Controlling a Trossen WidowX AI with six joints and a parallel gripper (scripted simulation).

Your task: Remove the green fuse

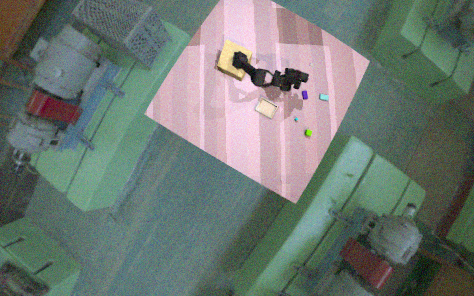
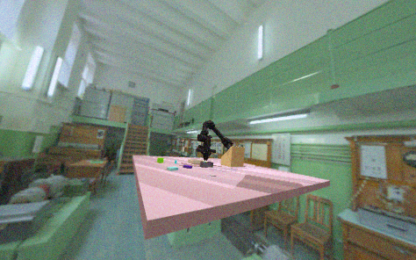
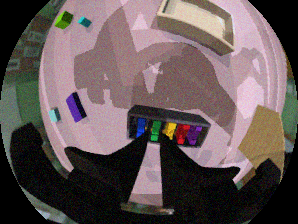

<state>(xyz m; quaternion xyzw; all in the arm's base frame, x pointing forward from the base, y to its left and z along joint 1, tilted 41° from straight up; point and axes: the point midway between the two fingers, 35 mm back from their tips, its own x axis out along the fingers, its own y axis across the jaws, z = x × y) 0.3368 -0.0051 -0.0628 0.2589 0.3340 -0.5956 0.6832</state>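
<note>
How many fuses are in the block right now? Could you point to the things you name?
5 in the fuse block (image 3: 169,114), left to right in the wrist view: blue (image 3: 141,126), green (image 3: 156,131), yellow (image 3: 170,131), red (image 3: 183,134), purple (image 3: 194,135).

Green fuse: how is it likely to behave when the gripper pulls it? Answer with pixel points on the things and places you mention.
The green fuse (image 3: 156,131) looks stiff: its outline is straight-edged and blocky, so it should hardly bend. Being small, it is probably light. It stands in a snug row in the fuse block (image 3: 169,114), close to the blue fuse (image 3: 141,128), so a sideways tilt might bind it or knock that neighbour.
</note>
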